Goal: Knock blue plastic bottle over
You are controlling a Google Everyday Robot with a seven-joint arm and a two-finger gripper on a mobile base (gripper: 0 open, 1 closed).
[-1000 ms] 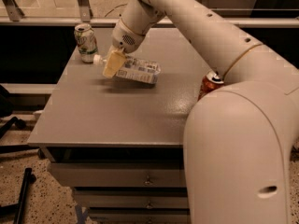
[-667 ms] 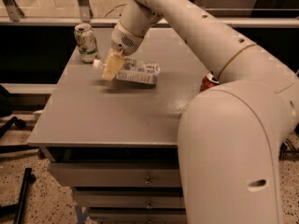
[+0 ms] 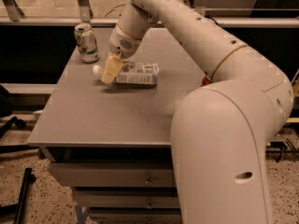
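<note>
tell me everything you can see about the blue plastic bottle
The blue plastic bottle lies on its side on the grey table, already knocked over. It looks like clear plastic with a pale blue-and-white label around the body and a white cap pointing left, toward the green-and-white can, which stands apart from it. The pincer is at its neck, covering that part; whether it touches cannot be told.
</note>
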